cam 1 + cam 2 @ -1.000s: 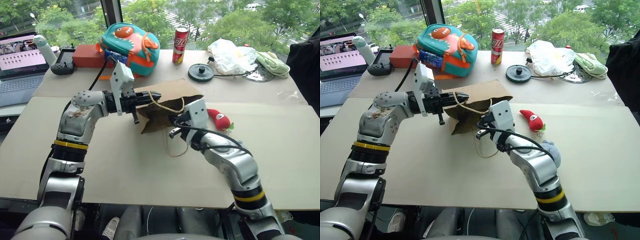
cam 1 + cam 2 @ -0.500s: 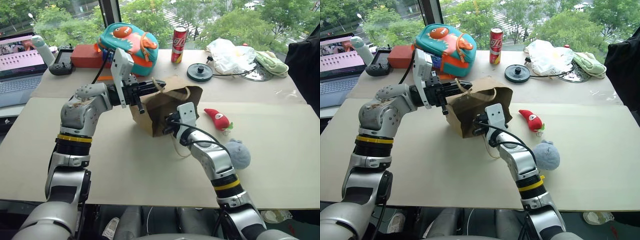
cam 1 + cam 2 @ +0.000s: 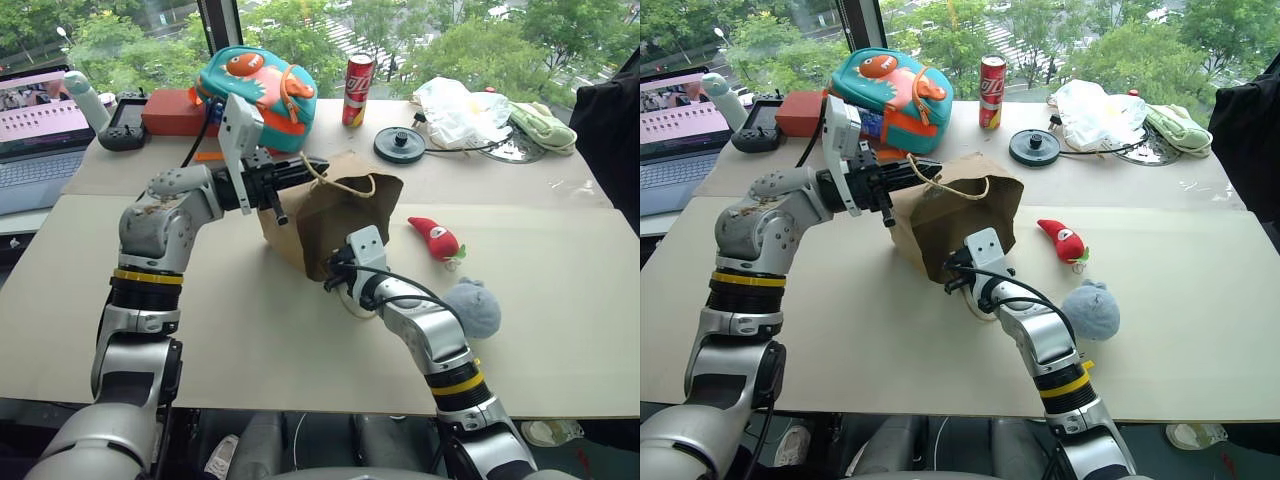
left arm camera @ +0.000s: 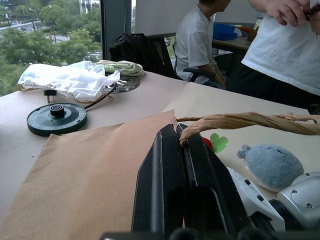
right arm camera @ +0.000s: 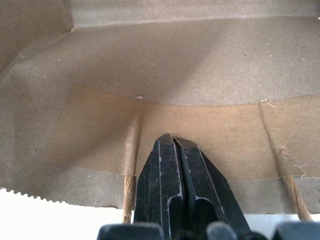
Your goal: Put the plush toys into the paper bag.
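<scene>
The brown paper bag [image 3: 335, 212] stands tilted on the table, its mouth turned toward me and to the right. My left gripper [image 3: 312, 170] is shut on its tan cord handle [image 4: 240, 121] at the top rim. At the bag's lower rim my right gripper [image 3: 328, 274] is shut, its fingertips [image 5: 172, 145] resting against the inner paper wall with nothing seen between them. The red plush toy [image 3: 436, 238] lies on the table right of the bag. Nearer me, beside my right forearm, sits the round grey-blue plush toy [image 3: 472, 307].
Behind the bag are a teal backpack [image 3: 258, 88], a red can [image 3: 359, 90], a black disc [image 3: 401, 145] and a white plastic bag [image 3: 460, 110]. A laptop [image 3: 40, 130] and a controller [image 3: 127, 130] sit at the far left. People [image 4: 280, 50] stand beyond the table.
The bag has gone from partly closed to wide open, held up by its handle in my left gripper. My right gripper has sunk along the bag's front to its lower rim.
</scene>
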Controlling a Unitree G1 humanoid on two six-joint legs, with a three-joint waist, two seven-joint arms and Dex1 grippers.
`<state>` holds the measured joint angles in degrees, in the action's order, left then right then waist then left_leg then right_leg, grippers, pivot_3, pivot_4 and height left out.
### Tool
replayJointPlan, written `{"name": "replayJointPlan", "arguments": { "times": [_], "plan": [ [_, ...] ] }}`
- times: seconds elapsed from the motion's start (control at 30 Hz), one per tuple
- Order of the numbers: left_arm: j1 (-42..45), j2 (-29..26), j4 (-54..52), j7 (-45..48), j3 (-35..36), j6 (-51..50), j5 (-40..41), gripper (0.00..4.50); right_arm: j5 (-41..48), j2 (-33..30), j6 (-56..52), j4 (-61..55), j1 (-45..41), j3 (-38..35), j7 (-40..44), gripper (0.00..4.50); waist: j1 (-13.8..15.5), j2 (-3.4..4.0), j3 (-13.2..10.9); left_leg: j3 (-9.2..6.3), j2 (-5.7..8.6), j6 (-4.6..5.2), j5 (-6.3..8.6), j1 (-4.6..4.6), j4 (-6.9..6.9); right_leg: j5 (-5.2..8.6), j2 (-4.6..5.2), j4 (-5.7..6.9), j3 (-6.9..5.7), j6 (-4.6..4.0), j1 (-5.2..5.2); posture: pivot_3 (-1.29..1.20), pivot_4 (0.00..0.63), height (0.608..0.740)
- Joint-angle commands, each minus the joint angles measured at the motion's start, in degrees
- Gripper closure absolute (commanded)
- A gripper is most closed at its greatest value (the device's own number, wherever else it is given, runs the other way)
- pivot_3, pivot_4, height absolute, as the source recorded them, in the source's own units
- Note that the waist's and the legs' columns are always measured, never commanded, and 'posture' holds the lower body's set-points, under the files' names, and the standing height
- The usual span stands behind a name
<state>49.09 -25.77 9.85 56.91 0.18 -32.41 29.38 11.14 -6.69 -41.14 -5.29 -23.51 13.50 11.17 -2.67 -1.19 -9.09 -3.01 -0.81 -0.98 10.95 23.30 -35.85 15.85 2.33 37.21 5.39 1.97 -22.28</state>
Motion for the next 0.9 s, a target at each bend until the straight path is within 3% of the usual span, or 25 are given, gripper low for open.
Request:
{"name": "replayJointPlan", "arguments": {
  "times": [0.03,0.3,0.5,0.6,0.77,0.9],
  "plan": [
    [-0.1,-0.2,-2.6,0.1,1.3,0.5,0.9,4.5,2.1,0.2,-1.1,-9.3,-0.5,-4.4,-0.1,4.44,0.0,0.0,0.0,0.0,0.0,0.0,0.0,0.01,0.0,0.0,0.0,0.0,0.0,0.0,0.0,0.0,0.15,0.739],
    [-0.7,-0.1,-4.0,-0.5,1.9,-0.8,1.6,4.5,14.4,-4.9,-13.1,-31.4,4.3,-16.6,3.6,4.44,0.3,0.0,0.0,-0.07,0.02,0.0,0.0,0.08,0.01,0.0,0.02,-0.04,-0.04,0.0,0.01,0.0,0.15,0.739],
    [-2.7,-0.4,-5.8,-0.6,2.3,-1.5,1.8,4.5,17.8,-13.3,-20.0,-31.9,3.0,-27.2,3.4,4.44,0.0,0.0,0.0,0.0,0.03,0.0,0.0,0.0,-0.01,0.0,0.05,-0.05,0.0,0.01,0.04,0.0,0.15,0.739],
    [-3.7,-0.4,-6.7,-0.8,2.5,-1.8,1.8,4.5,15.5,-19.5,-20.7,-22.5,-2.4,-32.0,2.4,3.64,-0.1,0.01,0.0,0.06,0.03,-0.01,-0.01,-0.04,-0.02,0.0,0.04,-0.03,0.04,0.0,0.03,0.0,0.15,0.739],
    [-4.1,-0.4,-6.8,-1.0,2.8,-1.8,1.9,4.5,10.2,-25.4,-14.8,-7.6,-5.1,-25.8,5.7,1.86,0.1,0.01,0.0,0.07,0.02,-0.02,-0.01,-0.02,0.05,0.0,0.02,-0.11,0.03,0.0,0.05,0.0,0.15,0.739],
    [-4.3,0.0,-6.9,-1.3,2.8,-1.7,2.0,4.5,7.1,-26.0,-11.0,2.0,-6.0,-20.9,8.4,0.6,0.0,0.01,0.0,0.14,0.06,0.01,0.0,0.04,0.05,0.0,0.06,-0.13,0.1,0.0,0.01,0.0,0.15,0.739]
  ]
}}
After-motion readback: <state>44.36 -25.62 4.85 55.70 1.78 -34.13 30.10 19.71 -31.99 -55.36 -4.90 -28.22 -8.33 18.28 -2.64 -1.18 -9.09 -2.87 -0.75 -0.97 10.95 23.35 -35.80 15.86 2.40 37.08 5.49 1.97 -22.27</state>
